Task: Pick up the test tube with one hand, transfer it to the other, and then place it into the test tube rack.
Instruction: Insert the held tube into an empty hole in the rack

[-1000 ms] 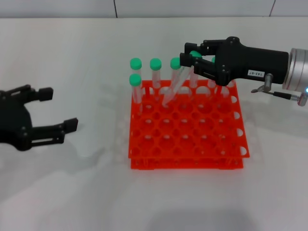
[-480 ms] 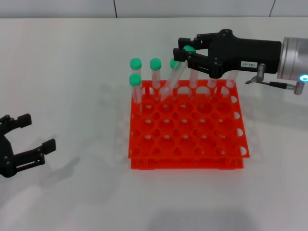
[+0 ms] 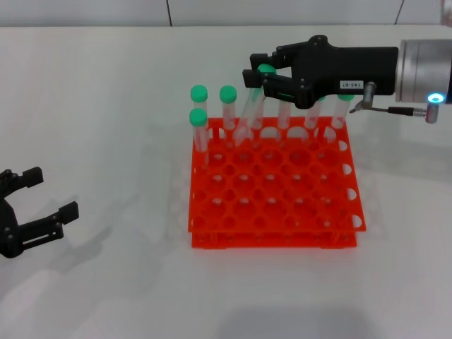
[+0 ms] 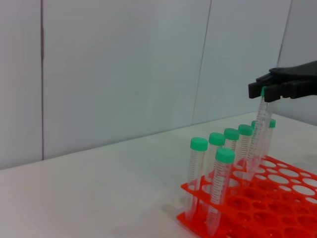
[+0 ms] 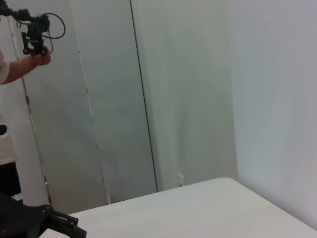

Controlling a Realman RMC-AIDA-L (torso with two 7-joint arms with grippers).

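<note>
Tube: the test tube (image 3: 253, 113) hangs tilted under the right gripper (image 3: 263, 78), its green cap pinched between the fingertips, its tapered tip just above the rack.
Handling: looks light, stiff and smooth-walled, clear plastic, likely slippery along the body; the ribbed-looking cap is the surest place to hold, and that is where it is held now.
Risk: with the tube leaning, I would guess the tip could catch on a hole's edge, or the tube could swing in so narrow a pinch.
Rack: the test tube rack (image 3: 275, 212) is orange, two-tiered, sitting flat on the white worktop (image 3: 106, 106); other green-capped tubes (image 3: 198, 120) stand upright along its back and left edge.
Right gripper: black, with a white label, reaching in over the rack's far side, closed on the cap.
Left gripper: the left gripper (image 3: 35, 201) hovers low at the worktop's near-left edge, well apart from the rack, fingers spread and holding nothing.
</note>
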